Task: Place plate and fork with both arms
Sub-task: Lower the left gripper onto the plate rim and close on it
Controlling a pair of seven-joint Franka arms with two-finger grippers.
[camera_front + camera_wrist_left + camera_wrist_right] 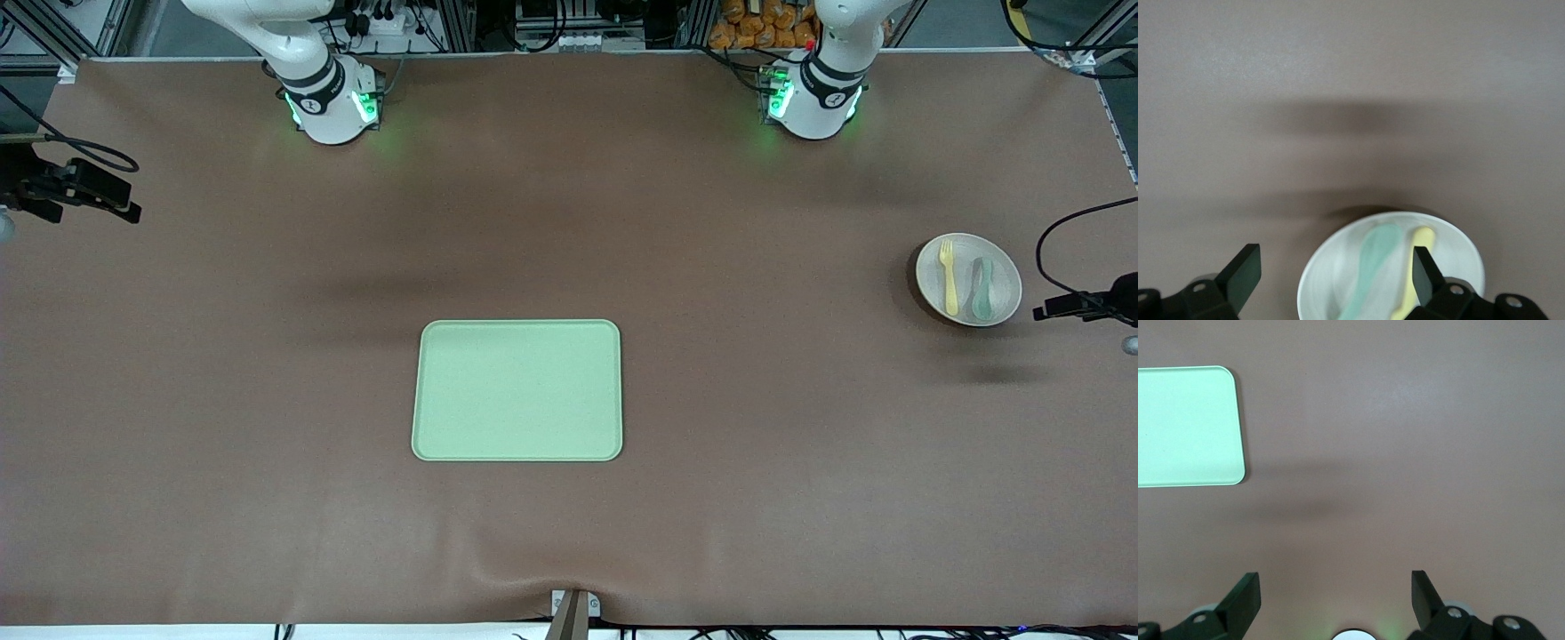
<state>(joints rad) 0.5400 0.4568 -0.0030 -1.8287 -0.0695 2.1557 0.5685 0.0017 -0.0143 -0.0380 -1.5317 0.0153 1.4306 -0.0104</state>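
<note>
One plate (996, 307), one fork (949, 281), one spoon (981, 289), one tray (517, 390), two arms (302, 62).

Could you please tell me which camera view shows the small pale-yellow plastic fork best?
The front view: the small pale-yellow plastic fork lies whole, tines included, on the round cream plate. The left wrist view shows only its handle, partly hidden by the open left gripper. The right wrist view shows none of it.

Brown table (711, 400), light-green tray (517, 391) near its middle; plate (1000, 298) toward the left arm's end
</note>
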